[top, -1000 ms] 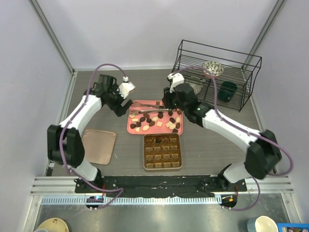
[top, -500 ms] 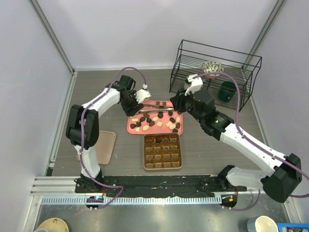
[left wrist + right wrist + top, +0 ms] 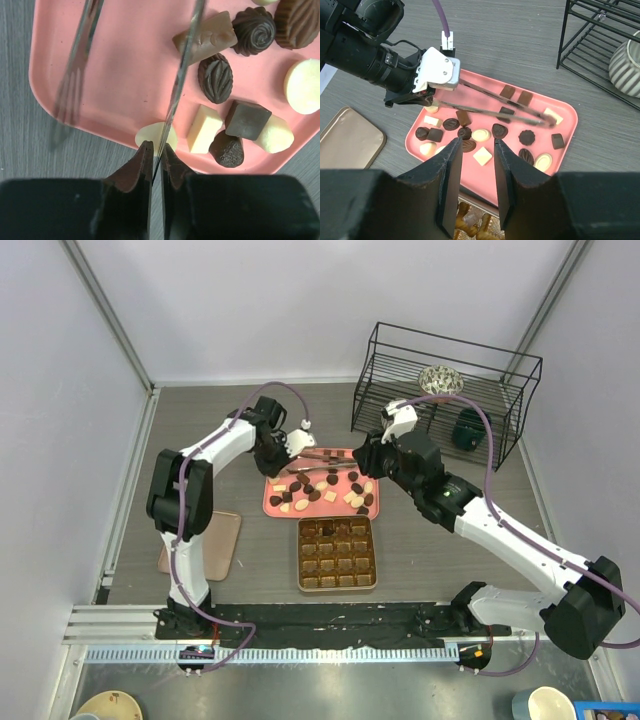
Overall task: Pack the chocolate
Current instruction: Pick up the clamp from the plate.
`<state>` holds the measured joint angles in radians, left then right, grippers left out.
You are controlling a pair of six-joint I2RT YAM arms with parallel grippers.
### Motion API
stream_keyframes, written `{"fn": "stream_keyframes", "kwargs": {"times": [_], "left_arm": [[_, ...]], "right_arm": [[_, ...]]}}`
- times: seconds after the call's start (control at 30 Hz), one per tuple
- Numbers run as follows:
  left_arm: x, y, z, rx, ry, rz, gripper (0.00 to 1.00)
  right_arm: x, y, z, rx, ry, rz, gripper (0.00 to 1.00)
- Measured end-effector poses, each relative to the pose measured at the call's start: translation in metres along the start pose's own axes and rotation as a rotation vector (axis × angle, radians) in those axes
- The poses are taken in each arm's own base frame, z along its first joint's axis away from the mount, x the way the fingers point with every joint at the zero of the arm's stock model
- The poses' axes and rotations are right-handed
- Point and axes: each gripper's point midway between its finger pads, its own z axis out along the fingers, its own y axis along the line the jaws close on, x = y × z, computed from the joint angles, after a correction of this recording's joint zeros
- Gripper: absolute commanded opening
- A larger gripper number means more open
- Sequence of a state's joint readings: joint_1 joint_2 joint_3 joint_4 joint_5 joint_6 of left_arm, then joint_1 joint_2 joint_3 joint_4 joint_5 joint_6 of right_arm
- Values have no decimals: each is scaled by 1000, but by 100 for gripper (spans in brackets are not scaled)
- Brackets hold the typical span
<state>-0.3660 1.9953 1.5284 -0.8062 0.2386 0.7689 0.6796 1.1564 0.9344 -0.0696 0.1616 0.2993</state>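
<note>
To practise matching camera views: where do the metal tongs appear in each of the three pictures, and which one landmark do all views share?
Top external: the tongs lie over the far end of the pink tray, near centre, held by the left gripper.
Left wrist: the tongs are two blurred metal arms, one rising from bottom centre, the other at upper left.
Right wrist: the tongs slant across mid-frame.
Shared landmark: the pink tray.

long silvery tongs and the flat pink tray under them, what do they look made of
The long silvery tongs: likely metal, perhaps steel; thin, grey and glossy, with a bright sheen along the arms. The flat pink tray: probably plastic; even colour, smooth matte face, softly rounded corner and rim.
</note>
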Motion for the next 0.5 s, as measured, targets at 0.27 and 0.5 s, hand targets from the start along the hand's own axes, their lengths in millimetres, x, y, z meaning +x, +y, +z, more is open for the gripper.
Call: {"fn": "stream_keyframes", "kwargs": {"times": [0.27, 0.5], "left_arm": [[3, -9, -2, 41, 16, 15, 0], [5, -23, -4, 97, 18, -3, 0]], "right_arm": [[2, 3, 0, -15, 8, 18, 37], [3, 5, 0, -27, 13, 22, 37]]}}
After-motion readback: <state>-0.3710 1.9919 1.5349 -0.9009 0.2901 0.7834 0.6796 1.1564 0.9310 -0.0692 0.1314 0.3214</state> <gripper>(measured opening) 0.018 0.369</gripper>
